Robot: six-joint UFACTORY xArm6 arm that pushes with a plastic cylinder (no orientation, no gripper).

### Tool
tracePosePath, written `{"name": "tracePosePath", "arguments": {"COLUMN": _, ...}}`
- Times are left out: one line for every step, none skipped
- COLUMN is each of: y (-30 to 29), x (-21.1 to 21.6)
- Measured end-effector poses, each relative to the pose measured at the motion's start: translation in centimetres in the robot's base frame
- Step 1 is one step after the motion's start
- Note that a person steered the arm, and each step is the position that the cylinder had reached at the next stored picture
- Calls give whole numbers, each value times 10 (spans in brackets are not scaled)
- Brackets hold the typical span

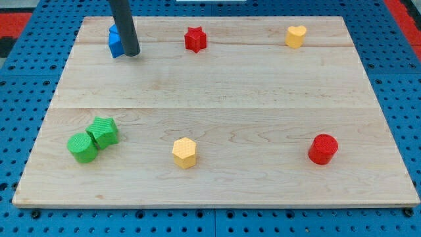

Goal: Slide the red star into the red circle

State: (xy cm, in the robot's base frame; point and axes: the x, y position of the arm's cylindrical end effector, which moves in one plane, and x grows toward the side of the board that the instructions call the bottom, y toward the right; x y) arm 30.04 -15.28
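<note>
The red star (195, 39) lies near the view's top, left of centre. The red circle (323, 149) stands far from it at the lower right of the board. My tip (131, 52) is at the upper left, touching or right in front of a blue block (115, 41), whose shape is partly hidden by the rod. The tip is about a hundred pixels left of the red star and does not touch it.
A yellow heart (296, 36) sits at the upper right. A yellow hexagon (185, 153) lies at lower centre. A green cylinder (81, 147) and a green block (103, 131) touch at the lower left. The wooden board (217, 92) rests on a blue perforated table.
</note>
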Motion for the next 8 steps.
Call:
{"name": "tracePosePath", "arguments": {"y": 42, "x": -42}}
{"name": "tracePosePath", "arguments": {"y": 112, "x": -46}}
{"name": "tracePosePath", "arguments": {"y": 189, "x": -39}}
{"name": "tracePosePath", "arguments": {"y": 205, "x": -92}}
{"name": "tracePosePath", "arguments": {"y": 231, "x": -52}}
{"name": "tracePosePath", "arguments": {"y": 215, "x": 44}}
{"name": "tracePosePath", "arguments": {"y": 210, "x": 56}}
{"name": "tracePosePath", "arguments": {"y": 208, "x": 14}}
